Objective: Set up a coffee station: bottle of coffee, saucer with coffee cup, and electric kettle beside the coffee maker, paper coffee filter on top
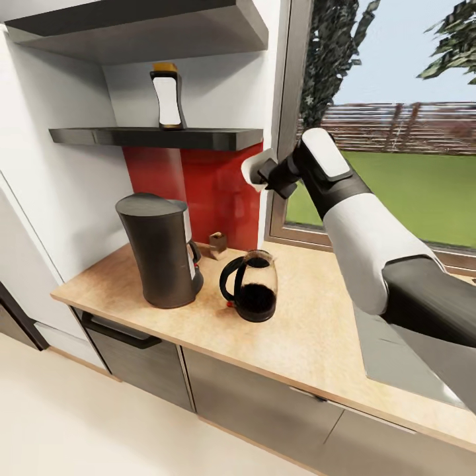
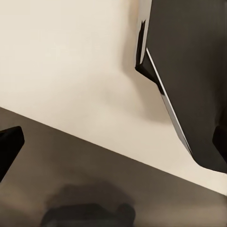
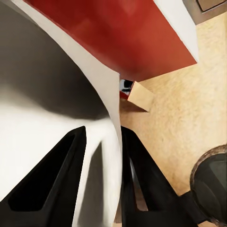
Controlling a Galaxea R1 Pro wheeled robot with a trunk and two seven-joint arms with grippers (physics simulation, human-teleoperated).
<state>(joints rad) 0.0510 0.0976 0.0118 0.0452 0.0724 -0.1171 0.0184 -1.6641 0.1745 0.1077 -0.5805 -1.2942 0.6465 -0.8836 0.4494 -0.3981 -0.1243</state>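
The dark coffee maker point(image 1: 158, 251) stands on the wooden countertop point(image 1: 311, 330) with the glass electric kettle point(image 1: 251, 287) close on its right. On the lower wall shelf point(image 1: 158, 137) above them stands the bottle of coffee point(image 1: 166, 96), upright. My right gripper point(image 1: 271, 173) is raised above the kettle, in front of the red backsplash, shut on a white paper coffee filter point(image 1: 254, 166). In the right wrist view its fingers point(image 3: 142, 175) pinch the filter's wall point(image 3: 47, 94). My left gripper point(image 2: 113, 146) hangs low and open, with nothing between its fingers.
A small brown box point(image 1: 217, 241) sits against the backsplash behind the coffee maker, also seen as the box point(image 3: 140, 96) beyond the filter. A cooktop point(image 1: 396, 357) lies at the counter's right. The window frame point(image 1: 291, 132) runs close to my right arm. Below are cabinet fronts point(image 1: 251, 396) and floor point(image 2: 71, 56).
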